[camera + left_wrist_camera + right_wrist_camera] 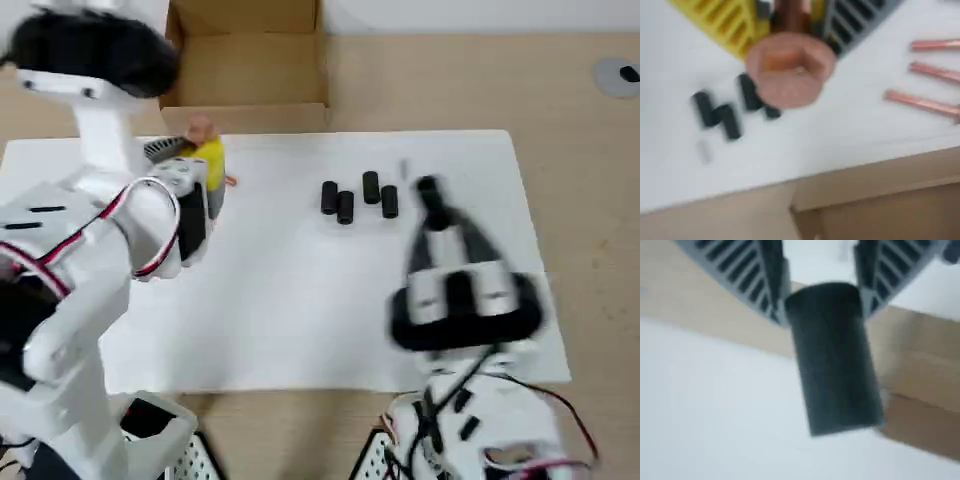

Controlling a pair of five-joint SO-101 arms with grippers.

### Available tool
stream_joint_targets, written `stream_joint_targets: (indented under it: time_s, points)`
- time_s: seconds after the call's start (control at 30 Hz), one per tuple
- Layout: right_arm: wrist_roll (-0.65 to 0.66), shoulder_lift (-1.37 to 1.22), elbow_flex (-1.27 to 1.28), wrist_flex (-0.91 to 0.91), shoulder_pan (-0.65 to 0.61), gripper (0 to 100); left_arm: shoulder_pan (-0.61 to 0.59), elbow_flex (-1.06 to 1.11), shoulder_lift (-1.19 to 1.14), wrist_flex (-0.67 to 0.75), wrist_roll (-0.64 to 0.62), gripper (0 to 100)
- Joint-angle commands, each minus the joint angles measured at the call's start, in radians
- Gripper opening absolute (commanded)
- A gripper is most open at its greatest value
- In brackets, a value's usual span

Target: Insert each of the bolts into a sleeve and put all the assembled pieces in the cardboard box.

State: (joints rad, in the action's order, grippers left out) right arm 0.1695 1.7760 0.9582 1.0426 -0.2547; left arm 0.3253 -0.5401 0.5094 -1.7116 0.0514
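Note:
My left gripper (pixel 790 20) is shut on a copper bolt (pixel 790 67), whose hexagonal head faces the camera; in the high view that bolt (pixel 203 130) pokes out above the yellow finger at the mat's left. My right gripper (pixel 820 270) is shut on a black sleeve (pixel 835 360), held above the mat; in the high view this sleeve (pixel 430 192) sits at the arm's tip, right of the loose ones. Several black sleeves (pixel 355 197) lie in the middle of the white mat (pixel 300 300). Three more copper bolts (pixel 930 75) lie on the mat by its edge.
The open cardboard box (pixel 248 62) stands beyond the mat's far edge, at the left. A grey round disc (pixel 618 75) is set in the wooden table at the far right. The mat's near half lies beyond the two arm bases.

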Motion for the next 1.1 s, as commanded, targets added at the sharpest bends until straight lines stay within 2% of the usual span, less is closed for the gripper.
stream_joint_targets:
  time_s: [0.0,0.27,0.37,0.53,0.67,0.8,0.97,1.07]
  points:
    - [0.044,0.156,0.248,-0.152,-0.151,2.1,-0.015,0.057,0.051,0.003,0.084,1]
    - [0.038,0.148,0.475,-0.381,-0.328,1.0,-0.055,0.071,0.117,0.029,0.078,1]
    - [0.012,0.154,0.552,-0.466,-0.383,1.0,-0.117,0.078,0.137,0.137,-0.097,1]
    - [-0.212,0.165,0.677,-0.678,-0.49,1.0,-0.278,0.146,0.171,0.244,-0.436,1]
    - [-0.265,0.165,0.717,-0.767,-0.567,1.0,-0.356,0.325,0.208,0.324,-0.56,1]
    - [-0.381,0.165,0.722,-0.838,-0.593,1.0,-0.367,0.559,0.292,0.431,-0.594,1]
    - [-0.477,0.165,0.727,-0.855,-0.599,1.0,-0.364,0.829,0.452,0.643,-0.592,1]
    - [-0.531,0.163,0.728,-0.85,-0.599,1.0,-0.302,0.962,0.552,0.787,-0.591,1]
